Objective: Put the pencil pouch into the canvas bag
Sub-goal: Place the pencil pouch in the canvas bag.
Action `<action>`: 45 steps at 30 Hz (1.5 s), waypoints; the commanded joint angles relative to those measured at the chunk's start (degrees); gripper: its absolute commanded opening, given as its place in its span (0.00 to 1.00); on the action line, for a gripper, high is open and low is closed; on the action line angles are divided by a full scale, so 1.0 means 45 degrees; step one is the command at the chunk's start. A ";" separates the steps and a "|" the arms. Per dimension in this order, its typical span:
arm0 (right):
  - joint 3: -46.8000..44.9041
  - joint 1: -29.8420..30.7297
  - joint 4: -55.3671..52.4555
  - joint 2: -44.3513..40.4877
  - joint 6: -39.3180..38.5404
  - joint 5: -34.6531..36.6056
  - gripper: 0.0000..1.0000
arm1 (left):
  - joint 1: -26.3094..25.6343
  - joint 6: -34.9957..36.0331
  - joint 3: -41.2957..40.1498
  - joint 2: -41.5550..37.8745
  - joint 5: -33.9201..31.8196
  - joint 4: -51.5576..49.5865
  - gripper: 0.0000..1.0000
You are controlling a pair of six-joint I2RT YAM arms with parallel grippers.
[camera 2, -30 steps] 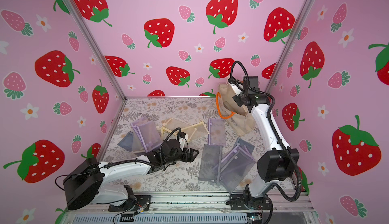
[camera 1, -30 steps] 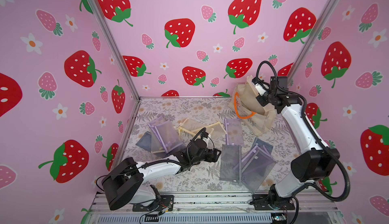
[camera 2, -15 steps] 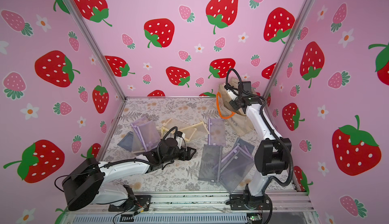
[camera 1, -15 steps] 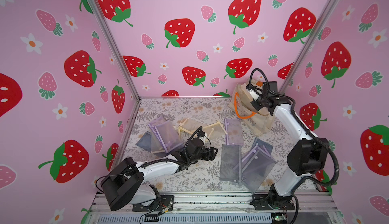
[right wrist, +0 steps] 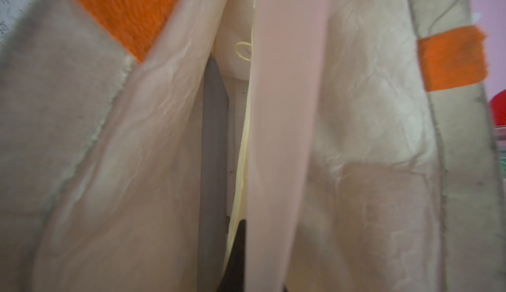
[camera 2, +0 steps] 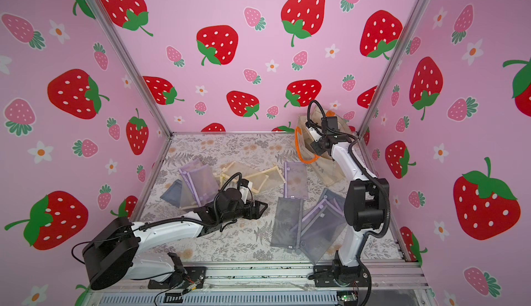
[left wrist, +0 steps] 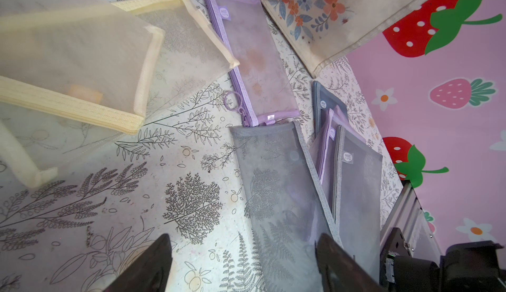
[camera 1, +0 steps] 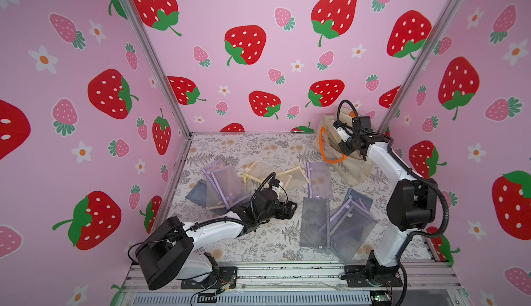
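Note:
The cream canvas bag (camera 1: 348,167) (camera 2: 328,170) with orange handles stands at the back right, its mouth open. My right gripper (camera 1: 342,147) (camera 2: 315,146) is at that mouth, shut on a pale mesh pouch. Inside, a grey pouch edge (right wrist: 215,140) and a yellow zipper (right wrist: 242,153) show beside one dark finger (right wrist: 235,255). My left gripper (camera 1: 291,207) (camera 2: 263,207) (left wrist: 243,263) hangs open and empty low over the table. A grey mesh pencil pouch (camera 1: 313,221) (left wrist: 273,183) reaches between its fingers.
Several mesh pouches lie scattered: a purple one (camera 1: 319,179) (left wrist: 257,57) by the bag, yellow ones (camera 1: 267,174) (left wrist: 68,57) mid-table, a purple and grey cluster (camera 1: 224,184) at the left, a pile (camera 1: 350,227) at the front right. Pink walls close three sides.
The right arm has moved down with the pale pouch in its grip, into the bag. The left gripper has drawn back slightly, still open.

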 commanded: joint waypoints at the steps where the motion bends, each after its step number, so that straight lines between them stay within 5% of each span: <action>1: 0.0169 -0.0071 -0.0205 0.0331 0.0767 -0.0356 0.02 | 0.0054 0.0178 0.0599 -0.0194 -0.0064 -0.0408 0.84; 12: 0.0150 -0.0052 -0.0034 -0.1046 0.2260 -0.0691 0.64 | 0.0044 0.0407 0.0948 -0.0719 -0.0634 -0.1700 0.84; 23: -0.1201 0.0230 -0.0513 -0.4331 0.3302 -0.0600 0.94 | 0.0047 0.0834 0.1243 -0.1034 -0.1047 -0.3045 0.86; 34: -0.2819 0.1090 -0.1528 -0.7244 0.4913 -0.1331 0.96 | 0.0019 0.1307 0.1694 -0.0811 -0.0976 -0.3531 0.89; 45: -0.8853 0.2429 -0.2873 -1.2590 0.9268 -0.4381 0.95 | -0.0572 0.0805 0.0932 -0.0124 -0.0468 -0.1875 0.90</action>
